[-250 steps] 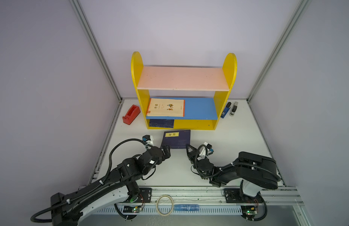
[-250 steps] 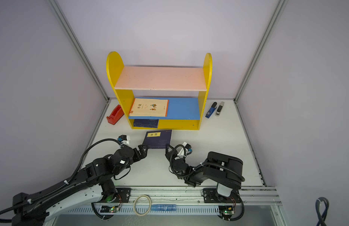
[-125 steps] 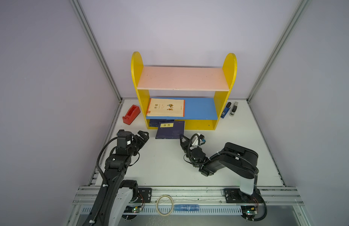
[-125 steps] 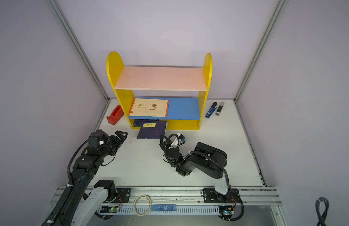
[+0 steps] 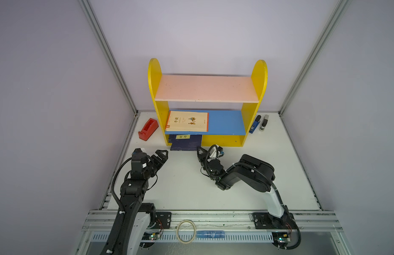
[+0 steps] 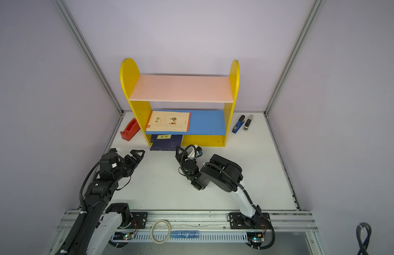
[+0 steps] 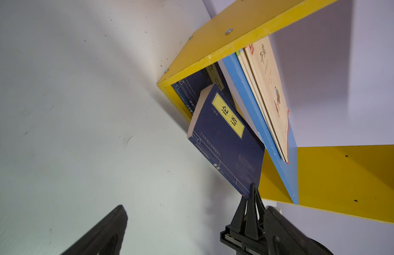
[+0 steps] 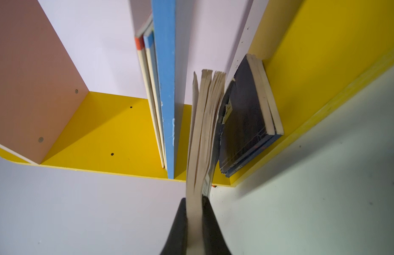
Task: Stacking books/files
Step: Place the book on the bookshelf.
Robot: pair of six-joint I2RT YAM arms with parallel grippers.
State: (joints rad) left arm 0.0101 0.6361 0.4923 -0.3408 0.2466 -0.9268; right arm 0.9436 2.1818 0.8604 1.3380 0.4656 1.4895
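Navy book [image 5: 185, 144] moved shelfward in right end effector [image 8: 194, 199].

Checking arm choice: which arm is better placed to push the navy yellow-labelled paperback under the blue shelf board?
Right, probably: right gripper grips the navy paperback by its edge; left gripper is open, holding nothing.

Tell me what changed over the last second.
The right gripper, shut on a corner of the navy book, carried it through the air part way into the yellow shelf's bottom compartment. The left gripper, open, drew back leftward. Cream book, tape dispenser, stapler stayed put.
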